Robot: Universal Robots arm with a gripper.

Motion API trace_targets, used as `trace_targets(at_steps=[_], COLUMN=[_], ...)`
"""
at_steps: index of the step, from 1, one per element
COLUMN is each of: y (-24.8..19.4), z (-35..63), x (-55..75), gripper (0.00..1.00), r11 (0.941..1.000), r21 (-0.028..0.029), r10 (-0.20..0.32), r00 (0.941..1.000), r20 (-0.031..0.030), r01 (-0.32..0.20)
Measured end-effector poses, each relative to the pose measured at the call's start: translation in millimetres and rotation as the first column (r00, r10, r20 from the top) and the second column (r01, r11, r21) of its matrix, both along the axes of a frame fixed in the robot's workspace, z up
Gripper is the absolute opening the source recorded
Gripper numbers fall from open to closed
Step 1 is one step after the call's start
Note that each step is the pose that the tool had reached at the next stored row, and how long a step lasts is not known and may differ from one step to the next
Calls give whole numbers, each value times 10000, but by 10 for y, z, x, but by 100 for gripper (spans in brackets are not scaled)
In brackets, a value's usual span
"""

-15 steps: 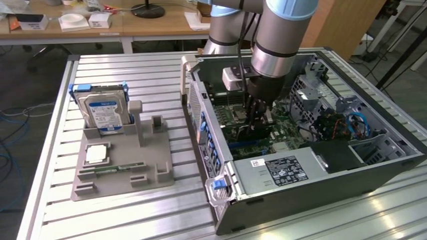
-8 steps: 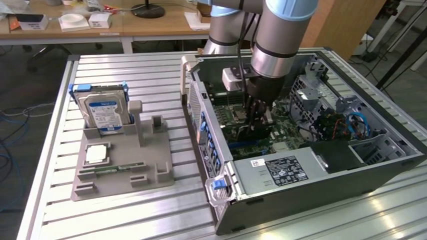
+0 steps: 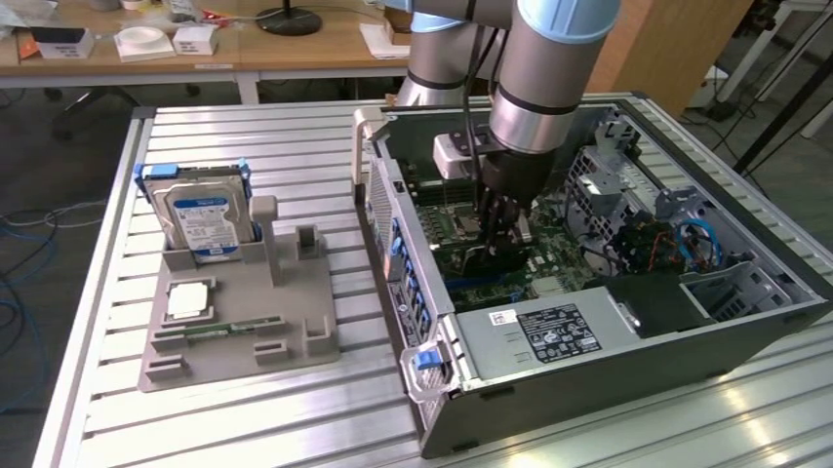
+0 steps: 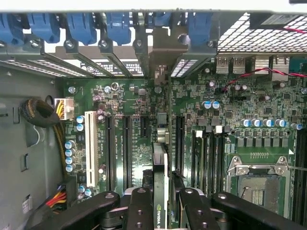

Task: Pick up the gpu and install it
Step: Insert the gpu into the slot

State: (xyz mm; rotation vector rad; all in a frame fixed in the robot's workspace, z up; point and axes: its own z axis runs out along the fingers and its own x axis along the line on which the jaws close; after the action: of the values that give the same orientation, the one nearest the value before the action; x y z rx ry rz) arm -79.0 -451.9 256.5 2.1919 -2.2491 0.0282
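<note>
Arm [image 3: 560, 68]: upper length cut off by the exterior view's top edge.
Graphics card [image 4: 160, 163]: seen edge-on, both faces hidden; near end cut off at the picture's edge between the fingers [image 4: 140, 211] of the gripper [image 4: 161, 190].
Power supply label [image 3: 563, 330]: print too small to read.
Hard drive [image 3: 202, 210]: foot hidden in its stand [image 3: 234, 336].

Robotics lab: slatted aluminium bench [image 3: 260, 419], opened PC case [image 3: 625, 385], wooden desks [image 3: 312, 49] behind, floor cables [image 3: 19, 292].
</note>
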Motion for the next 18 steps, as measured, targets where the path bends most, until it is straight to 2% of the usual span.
trace_targets(at_steps=[5, 6, 9, 10, 18], y=[0, -1, 0, -1, -20], z=[28, 28, 35, 34, 27], x=[1, 1, 18, 28, 33], gripper=[26, 26, 26, 26, 26], r11=[10000, 10000, 10000, 10000, 10000], r21=[-5, -5, -5, -4, -8], r10=[0, 0, -2, -1, -47], r00=[10000, 10000, 9999, 9998, 9998], r20=[0, -15, -166, -196, -196], r01=[0, 0, 1, 0, 47])
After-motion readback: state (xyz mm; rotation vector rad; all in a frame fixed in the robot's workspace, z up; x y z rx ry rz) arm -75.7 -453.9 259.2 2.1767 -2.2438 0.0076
